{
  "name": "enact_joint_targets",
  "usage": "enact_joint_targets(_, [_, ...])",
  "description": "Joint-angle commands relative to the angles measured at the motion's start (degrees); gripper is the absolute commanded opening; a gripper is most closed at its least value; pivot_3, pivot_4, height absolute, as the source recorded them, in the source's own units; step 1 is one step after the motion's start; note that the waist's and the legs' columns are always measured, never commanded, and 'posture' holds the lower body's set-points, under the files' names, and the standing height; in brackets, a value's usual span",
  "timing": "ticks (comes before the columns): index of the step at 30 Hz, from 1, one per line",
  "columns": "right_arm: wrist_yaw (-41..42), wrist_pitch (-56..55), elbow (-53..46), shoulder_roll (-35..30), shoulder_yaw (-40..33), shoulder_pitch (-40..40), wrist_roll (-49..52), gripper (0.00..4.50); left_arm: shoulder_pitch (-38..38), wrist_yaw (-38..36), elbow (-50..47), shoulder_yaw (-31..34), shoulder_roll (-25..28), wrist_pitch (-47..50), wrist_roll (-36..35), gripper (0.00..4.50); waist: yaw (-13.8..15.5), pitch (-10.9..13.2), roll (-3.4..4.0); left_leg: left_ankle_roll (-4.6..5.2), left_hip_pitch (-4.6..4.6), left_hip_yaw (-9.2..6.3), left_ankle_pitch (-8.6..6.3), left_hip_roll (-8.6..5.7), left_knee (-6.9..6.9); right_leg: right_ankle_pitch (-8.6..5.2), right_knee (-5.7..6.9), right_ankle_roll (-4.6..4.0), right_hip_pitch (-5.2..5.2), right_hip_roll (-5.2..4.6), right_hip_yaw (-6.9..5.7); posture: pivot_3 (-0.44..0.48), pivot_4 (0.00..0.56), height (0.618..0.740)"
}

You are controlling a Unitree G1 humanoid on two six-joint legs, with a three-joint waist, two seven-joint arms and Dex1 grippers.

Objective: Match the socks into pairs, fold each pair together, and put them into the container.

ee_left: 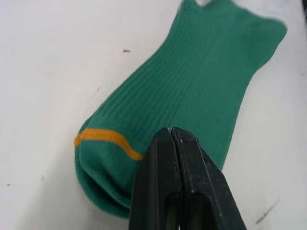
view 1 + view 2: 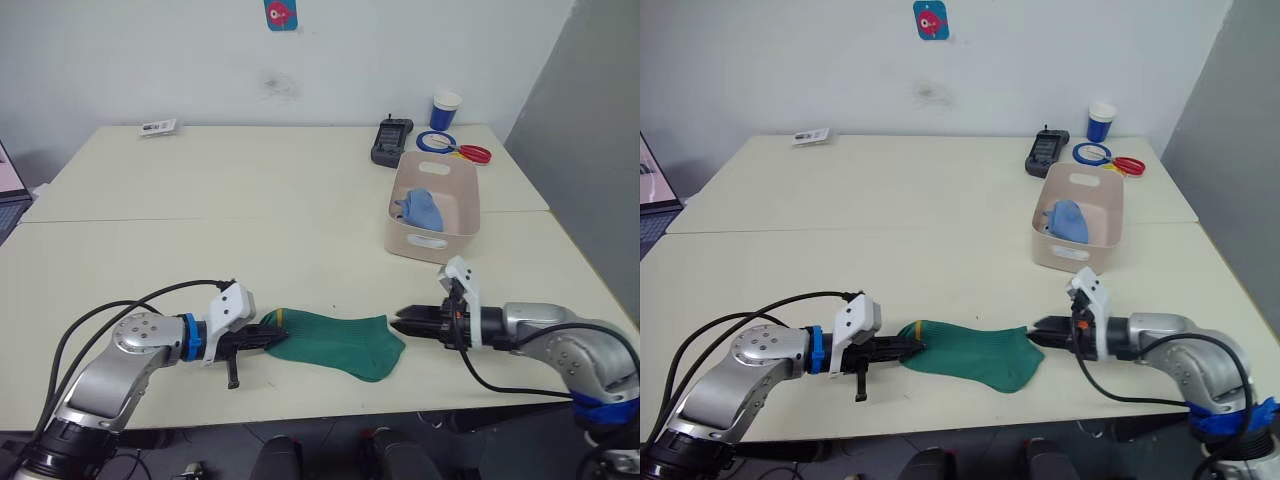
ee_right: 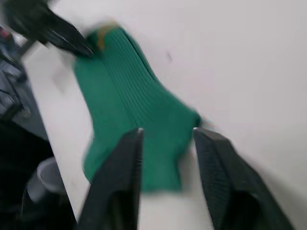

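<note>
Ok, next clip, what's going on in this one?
The robot is working on a green sock lying flat near the front edge of the table. Its left gripper is shut at the end with the yellow stripe, while the right gripper is open at the opposite end. A light blue sock bundle already sits in the pink-beige bin. Behind the bin are a paper cup, scissors and a black handheld device.

Bright, even indoor light, soft faint shadows on the table [image 2: 300, 230], head views sharp, right wrist view motion-blurred
</note>
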Motion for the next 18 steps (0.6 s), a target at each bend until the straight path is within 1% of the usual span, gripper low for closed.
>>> enact_joint_targets(1, [-2.3,5.8,-1.6,0.3,-0.1,-0.9,2.7,3.11,-0.9,0.8,0.6,-3.1,-0.5,-1.4,3.7,0.0,0.0,0.0,0.0,0.0,-0.02,0.0,0.0,0.0,-0.01,0.0,0.0,0.0,-0.02,0.01,0.01,0.0,0.15,0.74])
enact_joint_targets(4, [-4.1,8.1,-1.2,1.3,1.2,-0.9,2.7,4.19,-0.7,1.4,1.8,-5.3,-0.8,-2.3,6.4,0.0,-0.1,0.0,0.03,0.01,0.0,-0.01,0.0,0.01,-0.01,0.0,0.02,0.01,-0.03,0.03,0.01,0.0,0.15,0.74])
enact_joint_targets(5, [-4.8,8.4,-0.9,1.8,1.5,-1.0,2.6,4.45,-0.5,1.3,1.8,-5.8,-0.9,-2.2,6.8,0.0,-0.1,-0.1,0.04,0.01,0.01,-0.01,0.0,0.01,-0.01,0.0,0.02,0.01,-0.02,0.03,0.01,0.0,0.15,0.74])
enact_joint_targets(8, [-5.0,9.1,0.3,2.9,2.9,-1.8,2.8,4.45,-0.2,1.2,1.7,-6.5,-1.0,-2.0,7.5,0.0,-0.1,-0.2,0.04,0.01,0.16,-0.02,-0.01,0.01,-0.01,0.0,0.01,0.01,0.14,0.03,0.0,0.0,0.15,0.74])
enact_joint_targets(13, [-6.3,13.2,2.0,7.4,3.3,-4.9,4.4,4.45,-0.4,1.8,1.8,-6.5,-1.5,-1.2,7.2,0.0,-0.2,-0.2,0.13,0.01,0.25,-0.01,-0.01,0.01,-0.04,-0.01,0.0,0.01,0.22,0.03,0.0,0.0,0.15,0.74])
enact_joint_targets(18, [-7.5,23.0,4.9,14.3,-1.1,-6.8,9.7,4.45,-0.7,1.9,2.0,-6.7,-1.7,-0.9,7.4,0.0,-0.2,-0.3,0.14,0.01,0.24,-0.02,-0.01,0.01,-0.06,0.0,-0.01,0.01,0.23,0.03,0.0,0.0,0.15,0.74])
